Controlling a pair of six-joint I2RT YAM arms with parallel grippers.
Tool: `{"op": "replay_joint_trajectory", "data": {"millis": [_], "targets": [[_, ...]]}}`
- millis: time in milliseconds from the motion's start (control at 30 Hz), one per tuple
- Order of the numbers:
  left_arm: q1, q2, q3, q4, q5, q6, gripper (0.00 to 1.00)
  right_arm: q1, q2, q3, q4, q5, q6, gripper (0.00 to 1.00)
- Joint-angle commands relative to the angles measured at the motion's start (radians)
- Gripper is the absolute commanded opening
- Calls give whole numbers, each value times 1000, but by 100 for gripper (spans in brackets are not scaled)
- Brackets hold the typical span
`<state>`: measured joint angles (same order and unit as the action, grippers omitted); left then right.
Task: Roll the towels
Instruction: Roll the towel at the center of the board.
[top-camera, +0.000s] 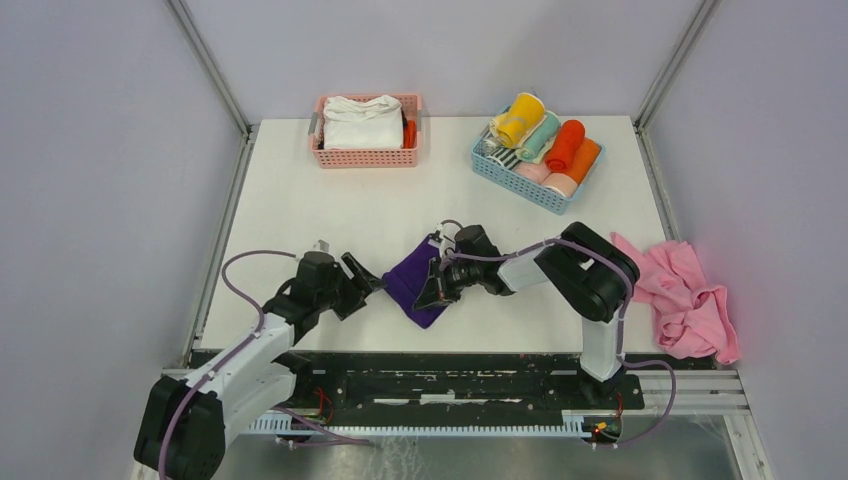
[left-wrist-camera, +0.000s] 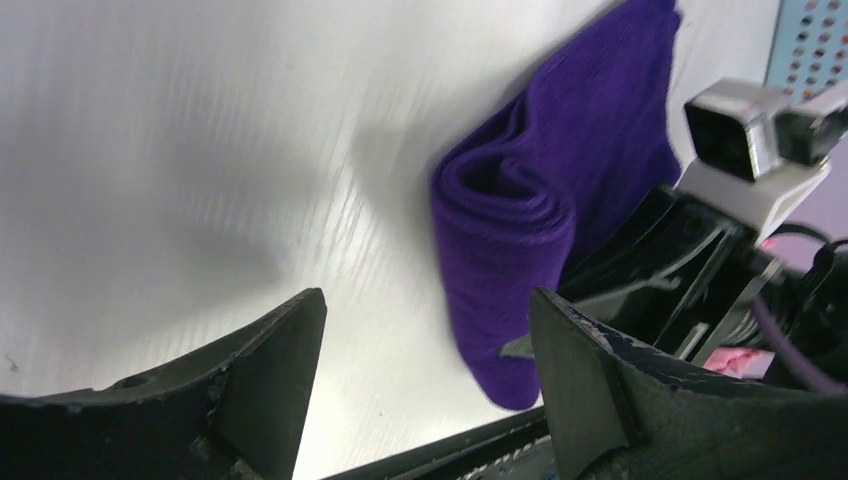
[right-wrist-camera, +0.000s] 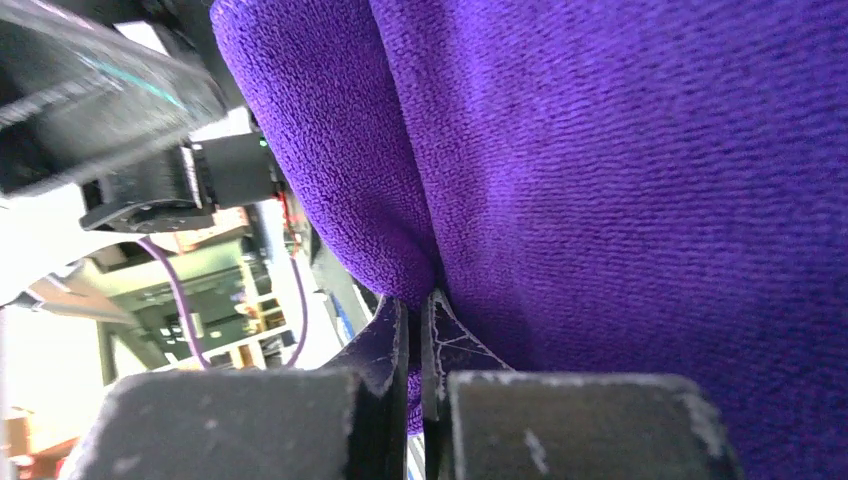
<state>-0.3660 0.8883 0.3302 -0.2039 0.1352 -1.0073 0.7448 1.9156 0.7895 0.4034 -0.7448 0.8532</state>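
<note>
Right jaws are pinched tight on the purple towel (top-camera: 415, 285), which lies mid-counter (top-camera: 300, 200) between your arms. Left jaws gape wide and empty, just beside its loose curl. Hold tension on that pinched edge, then tuck the curl in snugly. The right arm hides the towel's right-hand edge, and the left wrist view is blurred.

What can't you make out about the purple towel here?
Top view: right side of the purple towel, under the right gripper.
Left wrist view: its far end, blurred and cut by the top edge.
Right wrist view: whether the shut fingertips pinch cloth; too close.
</note>
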Motion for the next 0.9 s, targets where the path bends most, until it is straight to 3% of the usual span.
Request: {"op": "replay_joint_trajectory", "data": {"millis": [0,233,467,633,867], "targets": [[3,13,-48,124,98,-28,82,-40,80,-28,202,-72,106,0],[0,78,-85,309,183,-85,83,-63,145,12,186,-114,121,2],[0,177,-62,369,106,-111,80,-63,132,59,42,-95,34,5],[0,310,-26,352,99,-105,69,-64,85,73,-42,-75,-28,9],[0,405,-5,277,7,-106,63,-48,-82,123,-347,51,-220,24]]}}
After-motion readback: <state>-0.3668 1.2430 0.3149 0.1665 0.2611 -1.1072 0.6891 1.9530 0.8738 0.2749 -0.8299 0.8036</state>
